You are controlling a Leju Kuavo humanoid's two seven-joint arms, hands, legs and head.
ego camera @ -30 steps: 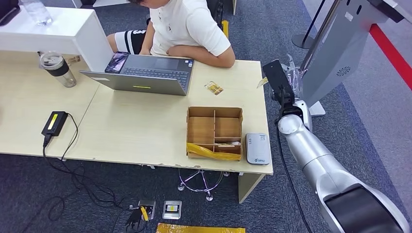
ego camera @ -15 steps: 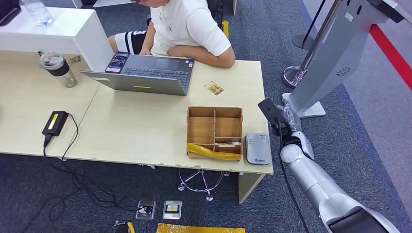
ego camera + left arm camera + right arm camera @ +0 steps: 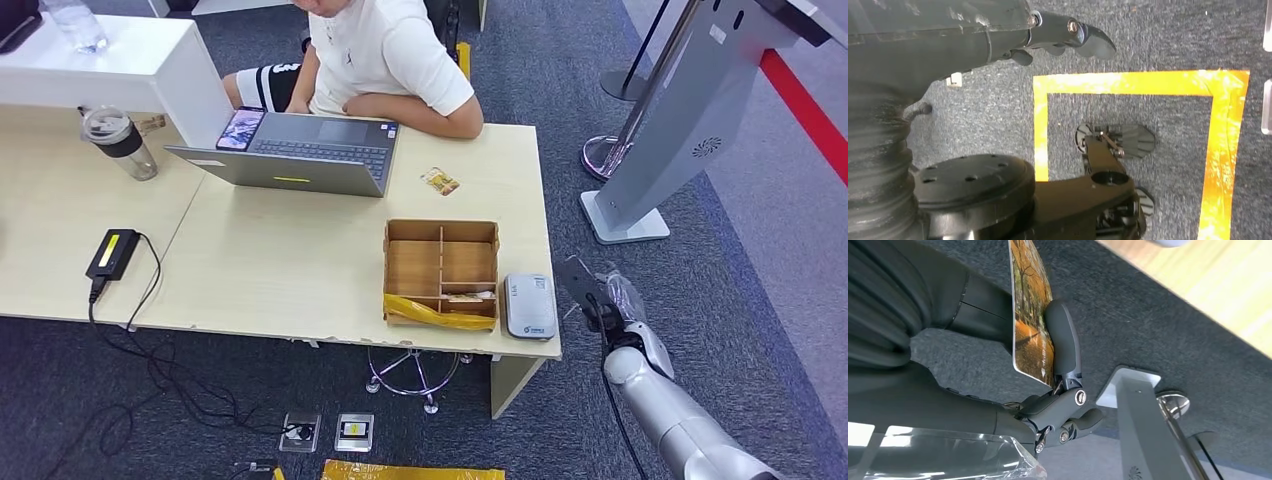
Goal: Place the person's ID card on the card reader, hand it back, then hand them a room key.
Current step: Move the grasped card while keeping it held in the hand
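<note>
My right hand (image 3: 592, 300) hangs low over the carpet, just off the table's right edge, near the grey card reader (image 3: 530, 306). In the right wrist view the thumb (image 3: 1064, 342) and the fingers behind pinch a card (image 3: 1032, 322) printed with an orange autumn scene. The reader lies flat at the table's front right corner with nothing on it. A second small orange card (image 3: 440, 181) lies on the table in front of the seated person (image 3: 390, 55). My left hand (image 3: 1063, 32) hangs over the floor and holds nothing.
A cardboard divider box (image 3: 442, 268) with a few cards in its near compartment stands left of the reader. An open laptop (image 3: 300, 152), a bottle (image 3: 118, 140) and a power brick (image 3: 112, 253) sit further left. A grey kiosk stand (image 3: 660, 130) rises to the right.
My right arm has dropped from beside the table's far right corner down and toward me, ending low beside the card reader, still gripping the card.
</note>
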